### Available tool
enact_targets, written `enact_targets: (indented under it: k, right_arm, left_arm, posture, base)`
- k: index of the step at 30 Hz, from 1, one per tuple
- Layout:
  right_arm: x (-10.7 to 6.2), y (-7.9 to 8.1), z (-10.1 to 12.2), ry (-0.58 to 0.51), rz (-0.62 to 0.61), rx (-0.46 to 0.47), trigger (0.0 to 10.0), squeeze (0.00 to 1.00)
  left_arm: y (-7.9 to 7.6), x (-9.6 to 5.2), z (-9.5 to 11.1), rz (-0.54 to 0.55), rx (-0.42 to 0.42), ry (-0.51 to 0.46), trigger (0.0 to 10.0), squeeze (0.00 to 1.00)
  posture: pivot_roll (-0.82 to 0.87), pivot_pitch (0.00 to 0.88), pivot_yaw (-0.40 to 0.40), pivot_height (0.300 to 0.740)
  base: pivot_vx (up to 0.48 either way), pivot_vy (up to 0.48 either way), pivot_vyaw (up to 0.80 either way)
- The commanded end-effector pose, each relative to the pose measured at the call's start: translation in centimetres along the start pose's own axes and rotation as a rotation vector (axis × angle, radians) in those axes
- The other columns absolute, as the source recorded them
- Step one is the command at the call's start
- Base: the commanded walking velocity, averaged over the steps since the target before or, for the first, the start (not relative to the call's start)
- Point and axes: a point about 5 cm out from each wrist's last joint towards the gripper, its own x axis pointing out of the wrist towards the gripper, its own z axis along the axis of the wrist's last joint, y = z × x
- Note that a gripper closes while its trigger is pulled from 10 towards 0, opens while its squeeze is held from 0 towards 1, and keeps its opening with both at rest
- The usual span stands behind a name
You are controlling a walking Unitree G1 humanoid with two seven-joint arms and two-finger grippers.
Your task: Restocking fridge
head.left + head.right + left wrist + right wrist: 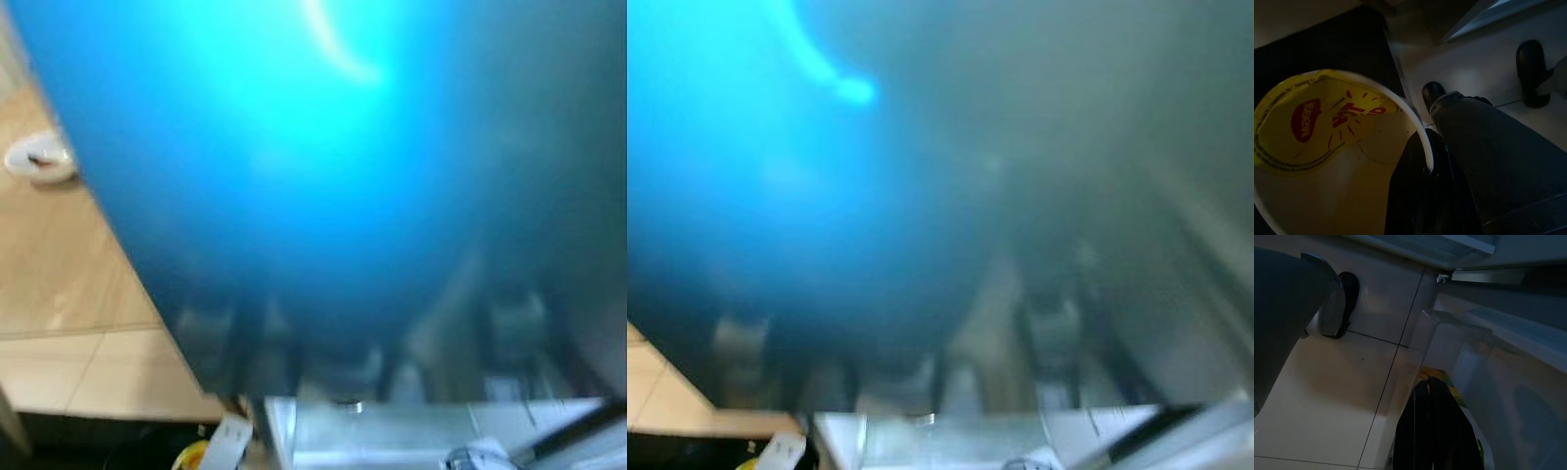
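Robot stands close against a blue fridge door (pixel 294 157), a cup not yet put away.

The left gripper (pixel 1422 161) clasps the rim of a yellow-lidded noodle cup (pixel 1327 147) down low over the tiled floor (pixel 1327 401). The right gripper (pixel 1431 396) hangs idle, fingers pressed together. Stocking looks barely begun.

I read a blurred bright-blue glossy surface (pixel 294 147) shading to grey-teal at right. Floor: beige tiles (pixel 59 294) with dark grout lines. Round white cup with yellow foil lid (pixel 1327 127), red logo and red lettering. Left claw (pixel 1422 196) black. Trouser leg (pixel 1498 161) grey; shoe (pixel 1432 93) black.
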Motion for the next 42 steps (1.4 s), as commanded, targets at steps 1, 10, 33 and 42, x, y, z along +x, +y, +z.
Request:
enact_targets:
  k: [1,10,33,42]
  right_arm:
    - [0.01,0.13,-0.16,0.005,0.006,0.001,10.0,0.00]
    - [-0.03,-0.03,-0.36,0.007,0.006,-0.010,10.0,0.00]
    - [-0.01,-0.07,0.08,-0.002,0.003,-0.023,10.0,0.00]
    - [-0.05,-0.25,-0.17,0.004,0.002,-0.023,10.0,0.00]
  left_arm:
    - [-0.56,-0.02,-1.32,-0.014,-0.001,0.049,10.0,0.00]
    - [-0.48,-0.03,-1.37,-0.006,0.013,0.056,10.0,0.00]
    - [-0.44,-0.01,-1.21,0.000,0.050,0.057,10.0,0.00]
    - [-0.47,-0.01,-1.21,-0.003,0.049,0.058,10.0,0.00]
  posture:
    - [-0.02,0.000,-0.057,0.740]
    - [-0.02,0.000,-0.056,0.740]
    - [-0.02,0.000,-0.059,0.740]
    - [-0.02,0.000,-0.060,0.740]
  base:
    - [0.000,0.000,0.00]
    - [0.000,0.000,0.00]
    - [-0.253,0.000,0.00]
    - [-0.294,0.000,0.00]
